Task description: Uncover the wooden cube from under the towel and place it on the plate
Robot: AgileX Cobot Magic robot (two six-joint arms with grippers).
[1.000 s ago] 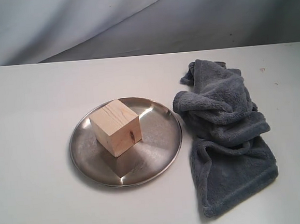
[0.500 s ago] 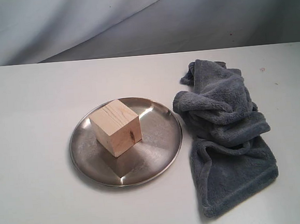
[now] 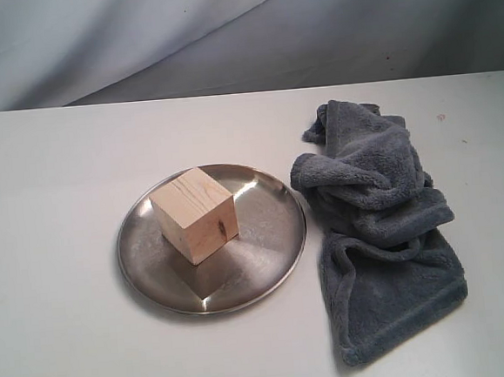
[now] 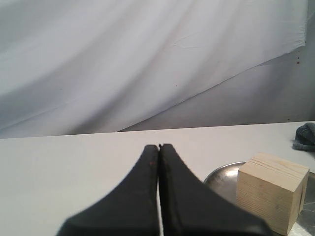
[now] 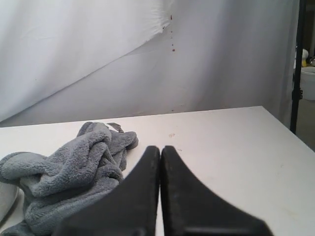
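Observation:
The pale wooden cube point(image 3: 195, 214) rests uncovered on the round steel plate point(image 3: 265, 240), a little left of the plate's middle. To the plate's right, the blue-grey towel point(image 3: 377, 222) lies bunched on the table. Neither arm shows in the exterior view. In the left wrist view my left gripper point(image 4: 158, 146) is shut and empty, with the cube point(image 4: 270, 189) and the plate's rim point(image 4: 221, 173) off to one side of it. My right gripper point(image 5: 160, 148) is also shut with nothing in it, and the towel point(image 5: 64, 172) lies beside it.
The white table point(image 3: 58, 169) runs back to a draped white-grey backdrop point(image 3: 222, 34). The table's far right edge point(image 5: 280, 123) shows in the right wrist view, with a dark stand point(image 5: 297, 59) past it.

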